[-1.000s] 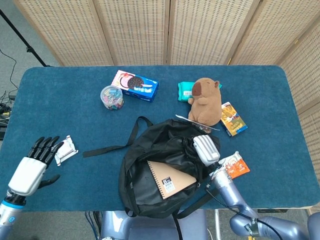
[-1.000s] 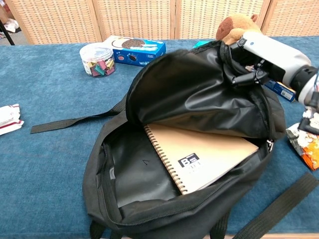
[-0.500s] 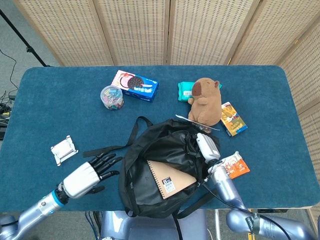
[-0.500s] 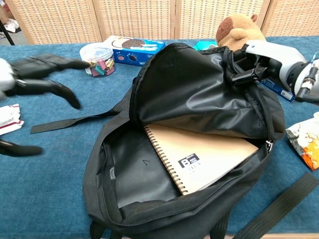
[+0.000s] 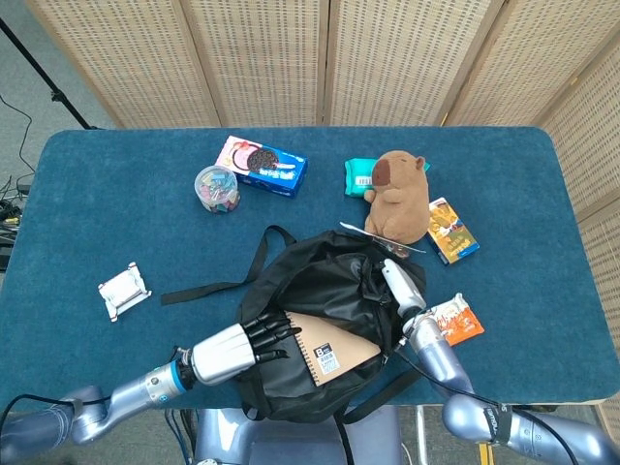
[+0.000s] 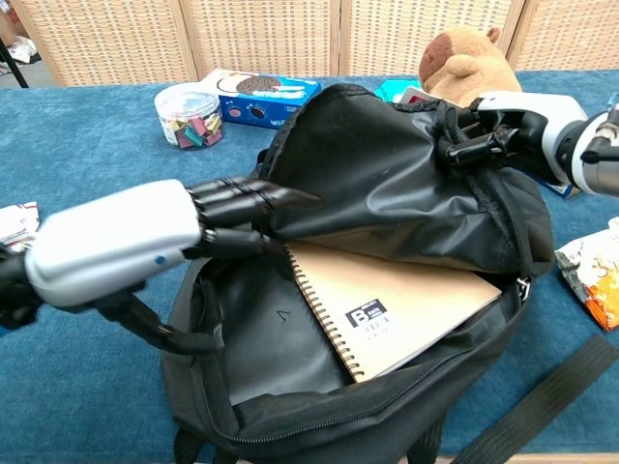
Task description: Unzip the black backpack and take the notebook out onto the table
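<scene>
The black backpack point(image 5: 320, 291) point(image 6: 387, 193) lies unzipped at the table's front centre, its flap lifted. Inside lies a tan spiral notebook point(image 5: 334, 351) point(image 6: 392, 304) with a black label. My right hand point(image 5: 399, 288) point(image 6: 513, 130) grips the top edge of the flap and holds it up. My left hand point(image 5: 237, 347) point(image 6: 184, 227) reaches into the opening from the left. Its dark fingers are stretched out and apart, their tips just over the notebook's spiral corner. It holds nothing.
A cookie box point(image 5: 262, 165), a clear tub of clips point(image 5: 216, 186), a teal packet point(image 5: 360, 176) and a capybara plush point(image 5: 399, 197) lie behind the bag. Snack packets point(image 5: 451, 230) point(image 5: 455, 321) sit to the right, a white wrapper point(image 5: 124, 291) at left. A strap point(image 5: 208, 289) trails left.
My left hand has swept from the table's left edge rightwards into the bag's opening. My right hand keeps the flap raised, shifted slightly.
</scene>
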Robot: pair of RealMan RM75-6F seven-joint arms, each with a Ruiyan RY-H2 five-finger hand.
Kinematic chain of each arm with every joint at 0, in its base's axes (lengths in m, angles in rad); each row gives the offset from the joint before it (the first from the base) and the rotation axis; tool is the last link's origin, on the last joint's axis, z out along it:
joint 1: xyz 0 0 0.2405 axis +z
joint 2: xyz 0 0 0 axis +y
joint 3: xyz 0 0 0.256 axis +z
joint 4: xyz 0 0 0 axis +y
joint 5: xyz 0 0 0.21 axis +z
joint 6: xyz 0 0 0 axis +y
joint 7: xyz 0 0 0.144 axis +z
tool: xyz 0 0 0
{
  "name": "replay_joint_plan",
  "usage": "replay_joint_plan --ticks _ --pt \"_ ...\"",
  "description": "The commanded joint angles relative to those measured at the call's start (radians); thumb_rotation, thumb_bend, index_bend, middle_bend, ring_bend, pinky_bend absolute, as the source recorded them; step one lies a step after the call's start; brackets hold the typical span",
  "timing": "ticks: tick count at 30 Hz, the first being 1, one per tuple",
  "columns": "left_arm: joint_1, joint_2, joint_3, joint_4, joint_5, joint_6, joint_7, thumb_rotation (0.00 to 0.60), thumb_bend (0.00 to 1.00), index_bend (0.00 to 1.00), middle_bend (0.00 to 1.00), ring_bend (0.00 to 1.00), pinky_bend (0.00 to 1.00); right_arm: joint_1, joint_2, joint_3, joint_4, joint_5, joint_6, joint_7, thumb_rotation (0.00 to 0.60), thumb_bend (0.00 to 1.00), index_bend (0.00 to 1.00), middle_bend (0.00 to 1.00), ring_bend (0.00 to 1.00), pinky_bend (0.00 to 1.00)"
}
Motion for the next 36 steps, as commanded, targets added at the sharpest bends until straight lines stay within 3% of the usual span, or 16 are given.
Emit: replay_joint_plan --ticks 1,10,18,25,36 --pt "-0.030 -0.074 0.009 0.079 0.007 0.033 -0.044 0.600 0.16 0.32 0.03 0.03 0.11 0.014 0.019 0.020 -0.022 0.067 -0.026 0.024 0.600 0.78 0.65 0.68 0.56 0.47" --pt "-0.075 -0.234 0.017 0.267 -0.028 0.066 -0.129 0.600 0.16 0.32 0.03 0.03 0.12 0.043 0.064 0.031 -0.030 0.192 -0.092 0.060 0.600 0.78 0.65 0.68 0.56 0.42" --pt "-0.119 -0.313 0.019 0.346 -0.065 0.050 -0.151 0.600 0.15 0.32 0.03 0.03 0.13 0.069 0.109 0.050 -0.030 0.306 -0.173 0.122 0.600 0.78 0.65 0.68 0.55 0.29" --pt "-0.141 -0.350 0.030 0.337 -0.125 -0.040 -0.153 0.600 0.16 0.32 0.03 0.03 0.13 0.109 0.161 0.031 -0.014 0.408 -0.263 0.146 0.600 0.80 0.65 0.68 0.54 0.28" --pt "-0.172 -0.331 0.011 0.209 -0.200 -0.164 -0.038 0.600 0.16 0.31 0.03 0.03 0.13 0.133 0.181 0.008 0.013 0.434 -0.321 0.189 0.600 0.80 0.65 0.68 0.54 0.28"
